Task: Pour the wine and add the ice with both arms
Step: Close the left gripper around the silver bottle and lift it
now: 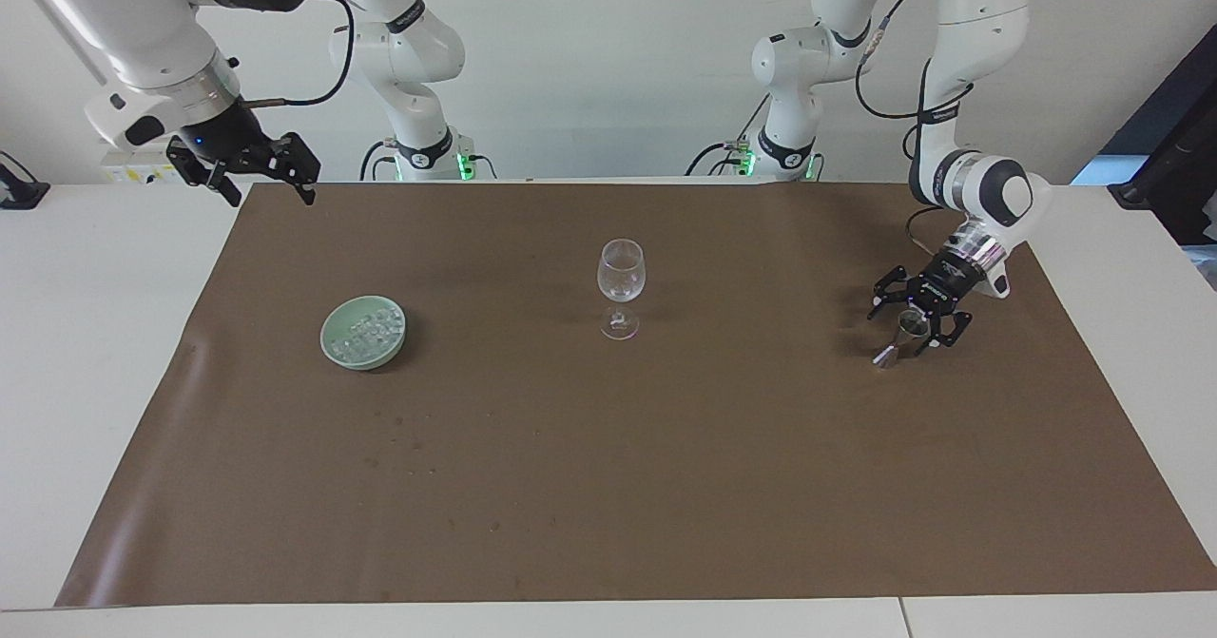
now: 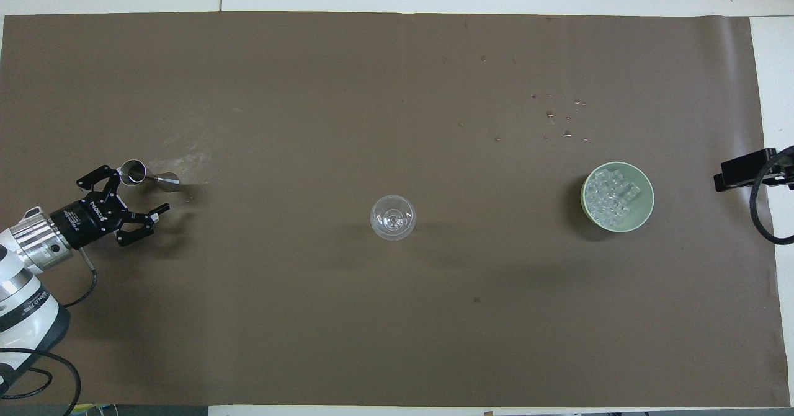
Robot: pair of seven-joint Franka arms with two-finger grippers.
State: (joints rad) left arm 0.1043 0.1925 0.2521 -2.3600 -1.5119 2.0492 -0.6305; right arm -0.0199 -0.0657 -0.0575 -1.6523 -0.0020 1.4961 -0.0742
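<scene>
The left gripper (image 1: 915, 316) hangs low over the mat (image 1: 608, 486), its fingers spread and holding nothing; the metal jigger (image 1: 900, 336) stands just beside it, at about one o'clock from the claw in the overhead view, upright with its mouth facing up (this arm is plainly the nearer one). The ice (image 1: 369, 330) sits in the green bowl (image 1: 332, 347) toward the right arm's end; the right gripper (image 1: 255, 170) waits raised, also spread wide.
</scene>
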